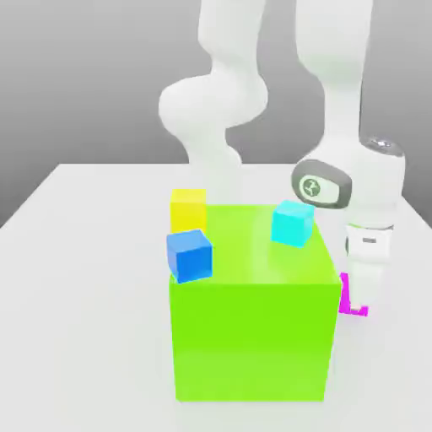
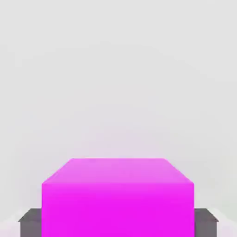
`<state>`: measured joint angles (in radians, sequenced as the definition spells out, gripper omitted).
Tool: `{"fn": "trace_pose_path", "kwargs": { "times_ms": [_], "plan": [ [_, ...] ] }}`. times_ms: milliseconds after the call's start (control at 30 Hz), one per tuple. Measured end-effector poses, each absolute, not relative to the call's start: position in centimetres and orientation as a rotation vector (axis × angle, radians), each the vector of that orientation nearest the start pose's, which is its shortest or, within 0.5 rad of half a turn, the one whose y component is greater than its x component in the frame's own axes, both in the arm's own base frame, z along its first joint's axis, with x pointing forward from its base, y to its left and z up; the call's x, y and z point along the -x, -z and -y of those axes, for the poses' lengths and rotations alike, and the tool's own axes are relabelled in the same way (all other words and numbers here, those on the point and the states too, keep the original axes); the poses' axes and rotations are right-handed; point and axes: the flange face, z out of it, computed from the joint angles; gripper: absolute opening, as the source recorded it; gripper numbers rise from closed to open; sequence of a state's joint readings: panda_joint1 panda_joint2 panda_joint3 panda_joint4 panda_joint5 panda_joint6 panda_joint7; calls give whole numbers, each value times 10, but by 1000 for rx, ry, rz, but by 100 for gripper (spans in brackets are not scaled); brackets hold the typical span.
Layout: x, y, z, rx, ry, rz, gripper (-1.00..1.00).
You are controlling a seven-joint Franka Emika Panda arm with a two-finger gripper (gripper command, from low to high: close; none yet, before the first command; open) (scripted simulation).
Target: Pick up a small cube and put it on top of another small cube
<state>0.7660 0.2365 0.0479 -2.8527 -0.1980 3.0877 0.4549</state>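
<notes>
The small magenta cube [image 2: 118, 199] sits between my gripper's [image 2: 118, 223] grey fingers [image 2: 29, 223], which press against its two sides. In the exterior view the gripper [image 1: 363, 302] is lowered to the table just to the right of the big lime-green block [image 1: 251, 325], and part of the magenta cube [image 1: 345, 295] peeks out beside the block's lower right edge. The gripper is shut on this cube. A blue cube [image 1: 190, 255] sits at the block's upper left corner and a cyan cube [image 1: 293, 223] on its top right.
A yellow cube [image 1: 187, 207] stands on top of the green block on the exterior view's left. The white table [image 1: 84, 295] stretches wide to the left and front. The arm's white links [image 1: 215, 110] rise behind the block.
</notes>
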Motion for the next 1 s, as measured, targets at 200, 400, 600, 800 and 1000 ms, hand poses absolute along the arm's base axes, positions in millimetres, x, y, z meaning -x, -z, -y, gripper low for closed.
{"fn": "trace_pose_path", "kwargs": {
  "times_ms": [200,400,600,800,1000],
  "plan": [
    [-224,-156,-263,3021,1,864,-100],
    [-231,-199,-268,3032,-13,851,-100],
    [-325,-223,-258,3123,-88,514,-100],
    [-411,-254,-234,3156,-170,210,-100],
    [-494,-308,-170,3120,-250,-186,-100]
  ]
}}
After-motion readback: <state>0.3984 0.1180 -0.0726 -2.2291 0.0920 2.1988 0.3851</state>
